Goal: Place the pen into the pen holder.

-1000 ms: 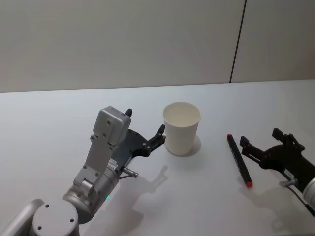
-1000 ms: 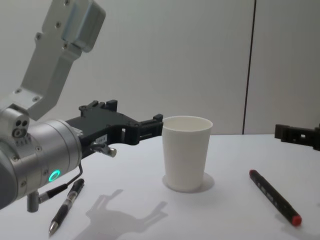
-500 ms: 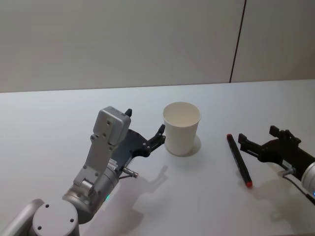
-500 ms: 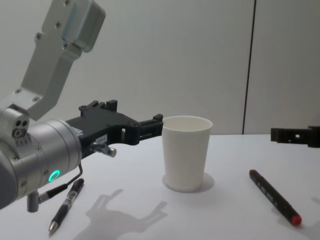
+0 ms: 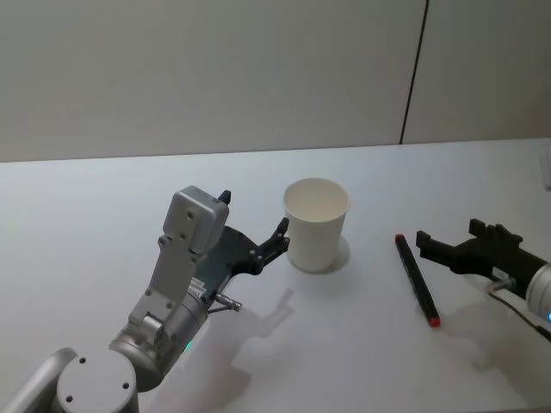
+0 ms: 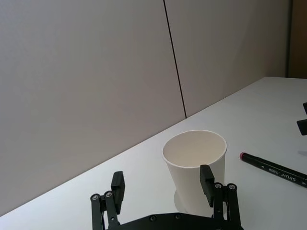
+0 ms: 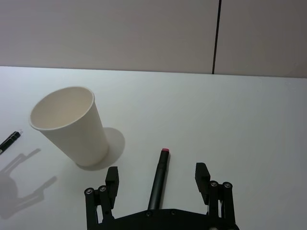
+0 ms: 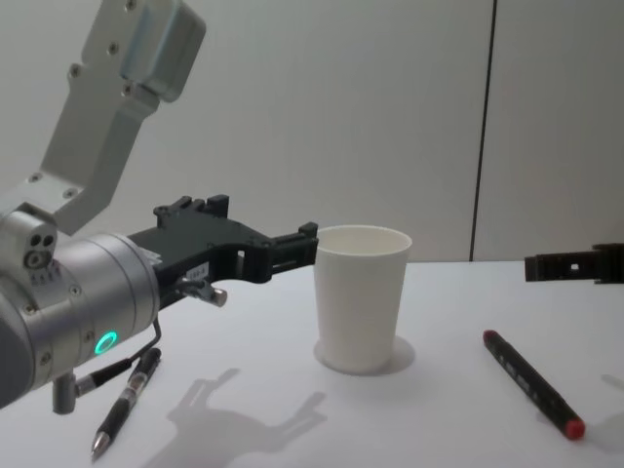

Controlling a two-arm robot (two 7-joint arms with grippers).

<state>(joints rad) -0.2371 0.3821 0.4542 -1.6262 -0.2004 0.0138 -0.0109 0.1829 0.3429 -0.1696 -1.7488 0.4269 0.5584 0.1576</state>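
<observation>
The left gripper [image 5: 254,215] hangs level over the middle of the table [image 5: 103,198], with its wrist bent and its fingers [image 6: 207,178] spread wide. The right gripper [image 5: 451,235] reaches in from the table's right edge, fingers [image 7: 201,174] likewise apart, seemingly held well above the surface.

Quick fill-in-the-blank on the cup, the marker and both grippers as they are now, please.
The pen holder stands upright, and inside it is ___.
The marker lies flat on the table, on the robot's ___ side of the pen holder.
The right gripper hovers near the marker and is ___.
The left gripper, beside the pen holder, holds ___.
Missing: empty; right; open; nothing.
</observation>
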